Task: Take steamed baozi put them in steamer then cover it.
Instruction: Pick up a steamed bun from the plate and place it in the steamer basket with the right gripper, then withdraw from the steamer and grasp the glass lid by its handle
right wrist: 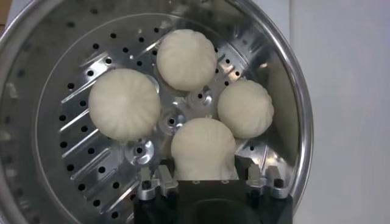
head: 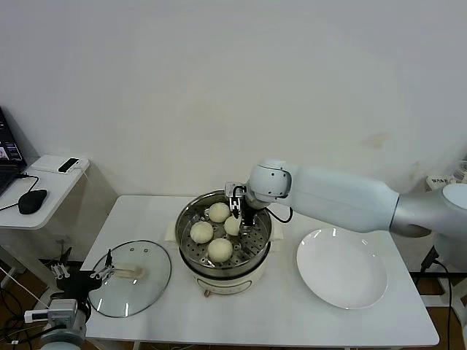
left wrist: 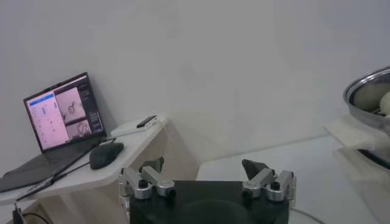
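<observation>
Baozi (right wrist: pixel 203 149) number four sits on the perforated tray with the other three, all inside the steamer (head: pixel 191 219) at the middle of your counter (head: pixel 292 313). Your right tool (head: pixel 239 210) hangs inside the pot with the nearest bun between its fingers; whether they grip it or stand just clear, you cannot tell. Your left tool (left wrist: pixel 206 176) is spread wide, holding nothing, well above the counter's left edge beside the cover (head: pixel 131 278), which lies flat there. A white plate (head: pixel 341 268) lies right of the steamer.
</observation>
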`<state>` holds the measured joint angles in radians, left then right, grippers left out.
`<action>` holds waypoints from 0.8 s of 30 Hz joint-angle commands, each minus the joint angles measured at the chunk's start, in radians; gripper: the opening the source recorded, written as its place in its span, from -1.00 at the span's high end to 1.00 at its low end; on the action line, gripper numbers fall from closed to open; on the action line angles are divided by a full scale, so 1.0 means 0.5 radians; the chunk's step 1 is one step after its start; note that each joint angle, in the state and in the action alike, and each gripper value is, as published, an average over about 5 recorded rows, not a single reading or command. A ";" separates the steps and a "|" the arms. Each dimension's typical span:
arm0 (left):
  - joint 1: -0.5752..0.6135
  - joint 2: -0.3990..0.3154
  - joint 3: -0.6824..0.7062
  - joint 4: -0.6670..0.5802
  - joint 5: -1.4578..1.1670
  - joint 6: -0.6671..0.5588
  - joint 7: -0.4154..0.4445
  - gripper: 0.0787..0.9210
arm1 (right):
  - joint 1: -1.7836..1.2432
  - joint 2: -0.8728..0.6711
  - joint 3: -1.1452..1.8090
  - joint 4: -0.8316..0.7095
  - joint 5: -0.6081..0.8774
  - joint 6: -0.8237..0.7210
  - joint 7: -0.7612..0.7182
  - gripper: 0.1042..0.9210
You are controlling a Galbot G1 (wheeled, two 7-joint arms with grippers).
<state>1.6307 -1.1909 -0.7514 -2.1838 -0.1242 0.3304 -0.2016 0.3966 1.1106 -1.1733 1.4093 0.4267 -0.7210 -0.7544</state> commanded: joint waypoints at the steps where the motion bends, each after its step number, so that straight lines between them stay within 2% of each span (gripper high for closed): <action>1: -0.004 0.000 0.000 0.002 -0.001 0.001 0.001 -0.77 | 0.078 -0.106 0.051 0.109 0.021 -0.004 -0.030 -0.71; 4: -0.009 0.001 0.000 0.000 -0.002 0.002 0.001 -0.77 | 0.124 -0.227 0.102 0.237 0.054 0.001 -0.025 -0.75; 7: -0.009 0.006 -0.001 -0.006 -0.005 0.003 0.000 -0.77 | 0.106 -0.383 0.193 0.414 0.127 -0.002 0.103 -0.76; 11: -0.008 0.009 -0.001 -0.005 -0.005 0.000 0.000 -0.77 | -0.017 -0.609 0.341 0.642 0.188 0.050 0.398 -0.76; 14: -0.010 0.005 0.003 0.001 -0.006 -0.018 0.000 -0.77 | -0.219 -0.818 0.502 0.813 0.269 0.174 0.756 -0.76; 17: -0.009 0.009 0.012 0.027 0.011 -0.091 0.013 -0.77 | -0.560 -0.993 0.701 0.940 0.275 0.383 1.124 -0.76; 19: -0.010 0.013 0.019 0.051 0.032 -0.144 0.026 -0.77 | -0.874 -1.075 0.927 1.007 0.177 0.543 1.296 -0.76; 24: -0.028 0.010 0.028 0.094 0.063 -0.199 0.054 -0.77 | -1.801 -1.075 1.762 1.093 -0.116 0.874 1.511 -0.76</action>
<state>1.6213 -1.1852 -0.7403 -2.1654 -0.1128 0.2881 -0.1889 0.1412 0.7333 -0.8474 1.7809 0.4922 -0.5575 -0.3548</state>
